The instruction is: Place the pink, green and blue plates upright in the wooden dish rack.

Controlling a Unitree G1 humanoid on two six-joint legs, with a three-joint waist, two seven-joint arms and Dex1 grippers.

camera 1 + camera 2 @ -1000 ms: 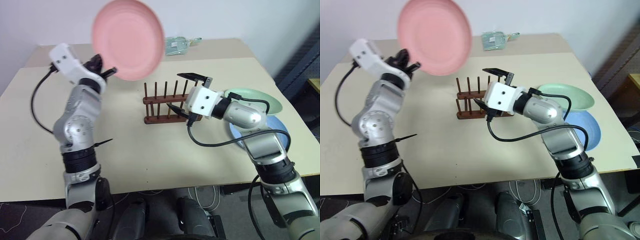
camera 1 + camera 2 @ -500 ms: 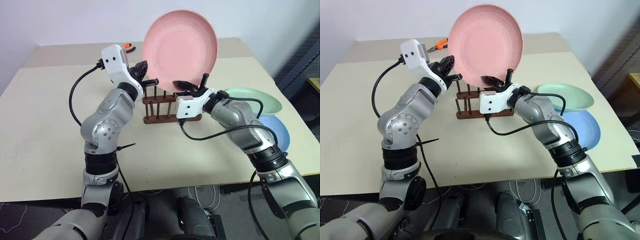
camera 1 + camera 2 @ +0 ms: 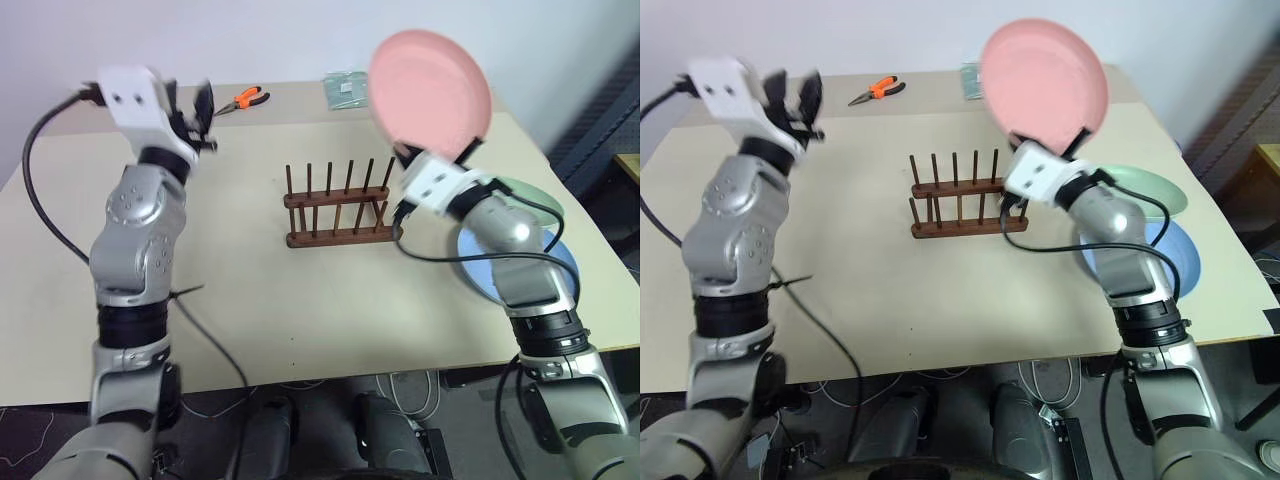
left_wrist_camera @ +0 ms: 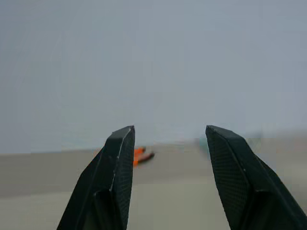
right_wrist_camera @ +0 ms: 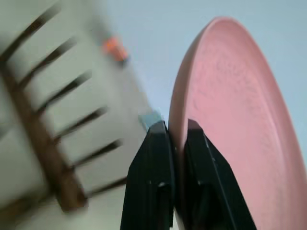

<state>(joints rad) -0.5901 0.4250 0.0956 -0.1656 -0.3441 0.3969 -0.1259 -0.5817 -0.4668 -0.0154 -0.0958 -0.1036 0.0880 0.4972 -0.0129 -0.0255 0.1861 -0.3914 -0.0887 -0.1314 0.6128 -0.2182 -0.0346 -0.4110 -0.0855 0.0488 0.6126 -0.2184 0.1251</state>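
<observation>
The pink plate (image 3: 430,90) stands upright in the air to the right of and above the wooden dish rack (image 3: 338,205). My right gripper (image 3: 415,155) is shut on its lower rim; the right wrist view shows both fingers pinching that rim (image 5: 176,132). The rack stands with nothing between its pegs at the middle of the table. The green plate (image 3: 1150,185) and the blue plate (image 3: 1170,255) lie flat at the right, partly behind my right arm. Over the table's far left, my left gripper (image 3: 190,110) is raised and open, and its fingers (image 4: 117,177) hold nothing.
Orange-handled pliers (image 3: 245,98) lie at the back of the table, left of centre. A pale green packet (image 3: 347,88) lies at the back, behind the rack. The table's right edge runs close to the two flat plates.
The pink plate passed from my left gripper to my right one. The left gripper opened and swung away to the left. The right gripper shut on the rim and carried the plate right.
</observation>
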